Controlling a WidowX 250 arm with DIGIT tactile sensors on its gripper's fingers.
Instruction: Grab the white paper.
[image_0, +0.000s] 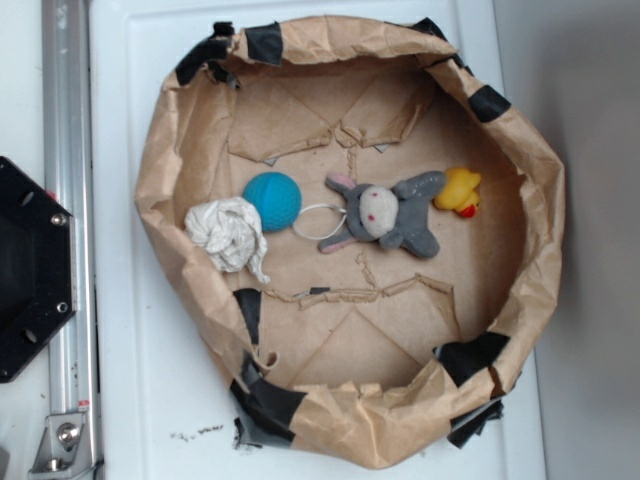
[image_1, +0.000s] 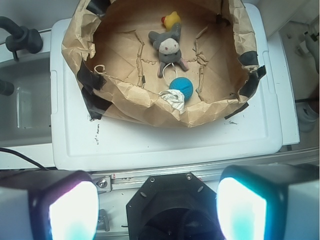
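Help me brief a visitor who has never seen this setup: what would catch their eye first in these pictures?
Probably the big crumpled brown paper bowl, patched with black tape, on a white surface. Inside, a bright blue ball sits mid-left, touching the white paper wad by the left wall; a grey plush animal and a yellow duck lie to its right. In the wrist view, the gripper shows two glowing fingers spread apart, well short of the bowl.

Inside the paper bowl (image_0: 170, 150), sitting on the surface (image_0: 130, 400), the white paper (image_0: 228, 232) lies at the left wall. The ball (image_0: 272, 200) touches it on the right, then the string loop (image_0: 318, 222), the plush animal (image_0: 388, 212), and the duck (image_0: 459, 190) farthest right.
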